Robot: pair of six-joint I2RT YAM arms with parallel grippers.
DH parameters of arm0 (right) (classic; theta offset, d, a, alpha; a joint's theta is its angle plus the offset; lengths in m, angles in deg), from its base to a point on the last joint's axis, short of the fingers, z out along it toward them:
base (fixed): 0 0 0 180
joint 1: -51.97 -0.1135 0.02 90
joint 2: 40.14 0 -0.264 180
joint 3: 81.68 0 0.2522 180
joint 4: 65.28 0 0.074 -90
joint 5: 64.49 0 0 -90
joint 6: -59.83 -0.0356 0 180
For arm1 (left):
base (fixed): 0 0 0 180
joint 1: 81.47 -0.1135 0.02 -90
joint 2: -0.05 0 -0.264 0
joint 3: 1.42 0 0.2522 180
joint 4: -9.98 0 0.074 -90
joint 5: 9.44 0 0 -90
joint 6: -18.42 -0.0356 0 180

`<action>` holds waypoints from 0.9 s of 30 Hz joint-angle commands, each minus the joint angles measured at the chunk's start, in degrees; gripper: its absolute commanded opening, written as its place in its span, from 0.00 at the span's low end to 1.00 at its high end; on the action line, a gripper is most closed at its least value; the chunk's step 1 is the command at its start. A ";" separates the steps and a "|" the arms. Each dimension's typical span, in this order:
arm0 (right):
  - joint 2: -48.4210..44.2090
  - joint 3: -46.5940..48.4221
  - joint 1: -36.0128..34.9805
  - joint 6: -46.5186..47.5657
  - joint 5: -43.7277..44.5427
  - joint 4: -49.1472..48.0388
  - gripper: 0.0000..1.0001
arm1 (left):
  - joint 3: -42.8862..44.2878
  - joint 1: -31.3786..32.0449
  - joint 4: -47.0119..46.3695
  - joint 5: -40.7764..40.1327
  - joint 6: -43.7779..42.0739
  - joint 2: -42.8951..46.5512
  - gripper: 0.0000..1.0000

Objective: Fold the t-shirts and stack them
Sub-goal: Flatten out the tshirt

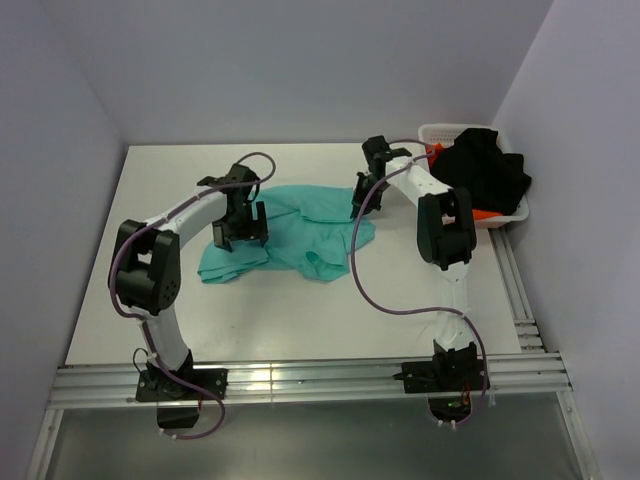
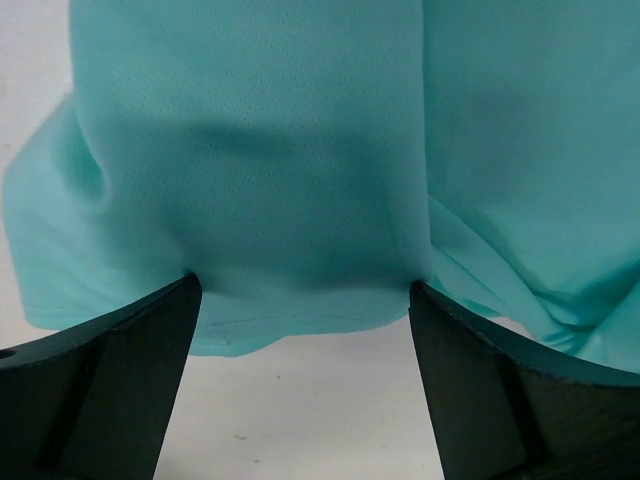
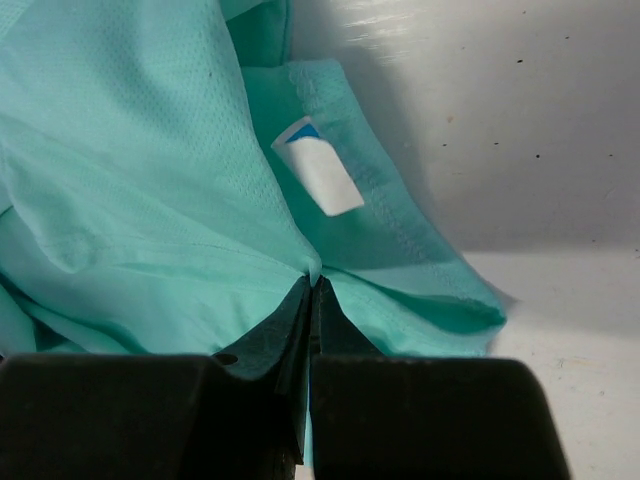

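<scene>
A crumpled teal-green t-shirt lies in the middle of the table. My left gripper hovers over its left part, jaws wide open. In the left wrist view the teal-green t-shirt has its hem lying just between the two dark fingers of the left gripper, nothing pinched. My right gripper is at the shirt's right edge. In the right wrist view the right gripper is shut on a fold of the teal-green t-shirt just below the white neck label.
A white slotted basket stands at the back right against the wall. A black t-shirt is heaped in it, with orange-red cloth showing beneath. Walls close in the table on three sides.
</scene>
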 commanded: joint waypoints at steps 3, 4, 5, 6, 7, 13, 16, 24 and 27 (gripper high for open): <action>-4.95 -1.97 0.50 0.18 0.68 -2.55 0.00 | -1.17 1.83 -2.61 -1.00 -0.34 -1.42 0.89; -5.04 -2.14 0.59 0.18 0.77 -2.55 0.00 | -1.09 2.18 -2.61 -1.09 -0.25 -1.60 0.87; -5.12 -2.41 0.50 0.27 0.77 -2.63 0.00 | -1.00 2.27 -2.79 -1.18 -0.25 -1.87 0.80; -5.13 -2.50 0.50 0.27 0.94 -2.81 0.00 | -0.74 2.36 -2.62 -1.79 -0.25 -2.13 0.75; -5.21 -2.59 0.50 0.18 0.94 -2.81 0.00 | -0.56 2.36 -2.44 -2.23 0.01 -2.31 0.70; -5.56 -3.20 0.59 0.27 1.38 -3.16 0.00 | 0.49 2.19 -1.04 -6.52 0.19 -2.57 0.00; -5.65 -3.46 0.94 0.35 1.65 -3.07 0.00 | 2.86 0.61 0.72 -8.38 -0.34 -0.82 0.00; -6.36 -3.73 1.91 0.53 2.09 -2.72 0.00 | 4.19 -19.94 0.64 -5.83 -1.49 5.26 0.00; -6.36 -3.90 2.08 0.62 2.09 -2.55 0.00 | 5.86 -30.92 0.64 -6.45 2.28 0.61 0.17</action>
